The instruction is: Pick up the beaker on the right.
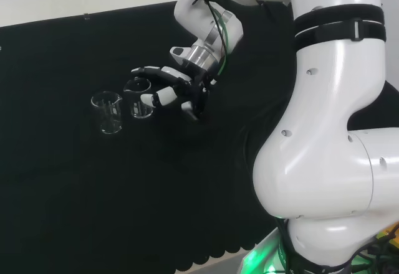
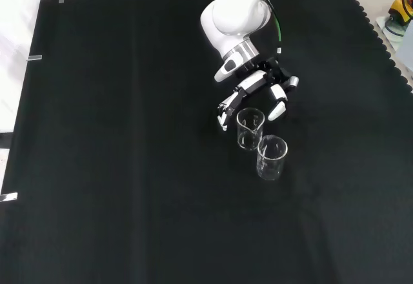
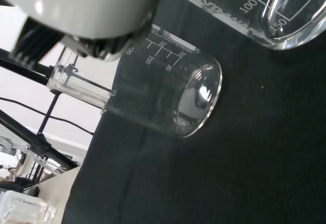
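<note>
A: Where did the hand (image 2: pixel 258 90) sit in the front view?

B: Just above the centre, hanging from the white arm (image 2: pixel 235 16) that came in from the top; its fingers (image 2: pixel 279 110) were spread apart and only gently bent, reaching down toward the glassware; they curled round nothing that I could see.

A: And the glassware itself?

B: Two clear beakers stood upright on the black cloth (image 2: pixel 116 168), just beside each other; the nearer-to-hand beaker (image 2: pixel 250 129) stood at about six o'clock from the palm, between the spread fingers' tips; the second beaker (image 2: pixel 271 157) stood at roughly four o'clock from the first.

A: How did that read in the head view?

B: There the hand (image 1: pixel 171 90) came in from the right; the beaker (image 1: pixel 141 99) by its fingertips lay at nine o'clock from the palm, partly hidden behind a finger; the other beaker (image 1: pixel 108 112) stood farther out, at about eight o'clock from the first, so the one beside the hand was the right-hand one; whether a finger actually touched the glass I could not tell.

A: The wrist view?

B: Both beakers (image 3: pixel 168 99) (image 3: pixel 270 10) showed close, printed scales on their walls, with a blurred white part of the hand (image 3: pixel 81 10) before them.
</note>
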Controlling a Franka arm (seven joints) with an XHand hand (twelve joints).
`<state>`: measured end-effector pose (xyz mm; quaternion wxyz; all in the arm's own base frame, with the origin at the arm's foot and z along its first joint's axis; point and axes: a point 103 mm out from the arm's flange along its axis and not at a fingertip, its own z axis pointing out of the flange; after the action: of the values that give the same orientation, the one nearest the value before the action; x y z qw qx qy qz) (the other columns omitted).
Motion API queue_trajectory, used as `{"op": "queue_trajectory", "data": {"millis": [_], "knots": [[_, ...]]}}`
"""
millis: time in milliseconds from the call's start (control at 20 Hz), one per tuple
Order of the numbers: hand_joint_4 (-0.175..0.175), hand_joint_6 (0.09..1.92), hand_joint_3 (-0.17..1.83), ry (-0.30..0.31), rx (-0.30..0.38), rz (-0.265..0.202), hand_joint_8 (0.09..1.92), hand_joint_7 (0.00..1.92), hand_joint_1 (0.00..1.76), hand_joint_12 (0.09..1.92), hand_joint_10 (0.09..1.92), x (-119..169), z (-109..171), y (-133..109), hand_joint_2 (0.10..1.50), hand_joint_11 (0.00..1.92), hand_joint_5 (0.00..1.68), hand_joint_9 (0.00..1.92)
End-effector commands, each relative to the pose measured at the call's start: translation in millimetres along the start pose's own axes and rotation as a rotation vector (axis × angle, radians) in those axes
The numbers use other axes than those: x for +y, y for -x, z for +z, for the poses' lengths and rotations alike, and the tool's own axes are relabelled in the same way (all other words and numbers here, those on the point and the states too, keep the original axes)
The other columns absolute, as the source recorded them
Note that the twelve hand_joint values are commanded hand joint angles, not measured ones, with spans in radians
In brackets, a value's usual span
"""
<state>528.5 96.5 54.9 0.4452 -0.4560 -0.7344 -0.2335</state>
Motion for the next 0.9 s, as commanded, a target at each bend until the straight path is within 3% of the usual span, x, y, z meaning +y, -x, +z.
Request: {"op": "queue_trajectory", "data": {"millis": [50, 900], "knots": [[-0.017, 0.22, 1.21, 0.002, 0.008, -0.005, 0.62, 0.26, 0.98, 1.14, 0.57, 4, 3, 1, 0.32, 0.00, 0.30, 0.32], [-0.011, 0.23, 1.18, -0.014, 0.028, -0.011, 0.62, 0.30, 1.01, 1.14, 0.57, 12, 10, 13, 0.32, 0.00, 0.37, 0.35]]}}
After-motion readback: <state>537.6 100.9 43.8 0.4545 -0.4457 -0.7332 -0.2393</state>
